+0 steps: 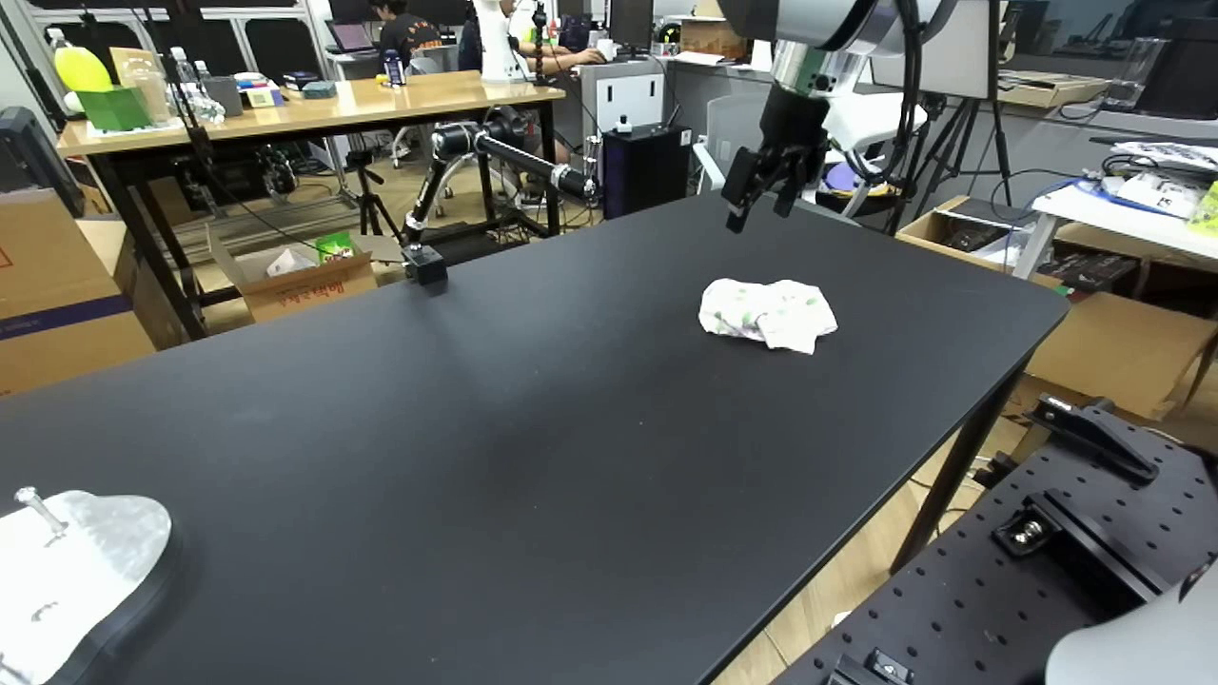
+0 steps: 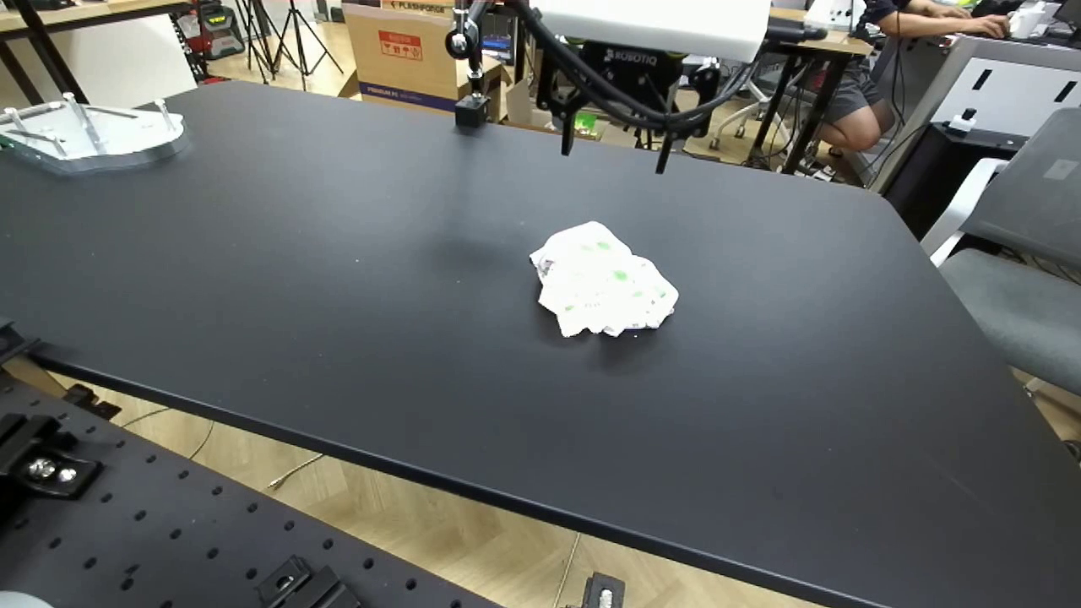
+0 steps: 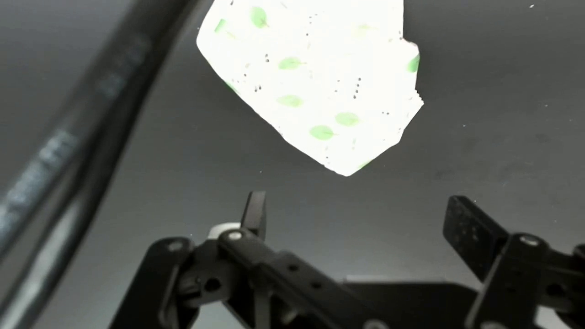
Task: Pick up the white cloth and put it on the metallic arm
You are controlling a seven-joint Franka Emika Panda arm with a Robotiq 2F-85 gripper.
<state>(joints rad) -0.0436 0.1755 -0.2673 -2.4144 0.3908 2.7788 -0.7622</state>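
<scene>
Rumpled cloth (image 2: 604,283) on the counter (image 2: 380,338), spread end effector (image 2: 615,160) above

White with green leaf prints and small dark dots, the cloth lies on the counter in both exterior views. The end effector hangs over the counter, its two fingers (image 3: 473,233) wide apart and clear of the cloth. In the wrist view, a blunt corner of the cloth points toward the gap between the fingers, its upper part cut off by the frame; dark cables (image 3: 64,141) cross that view's left side. The metallic arm (image 1: 521,160) stands at the counter's edge, well apart from the cloth, its upper section slanting downward. In an exterior view, a pale pegged plate (image 2: 135,128) sits at one end of the counter, and a grey chair (image 2: 1013,308) stands near the other.
</scene>
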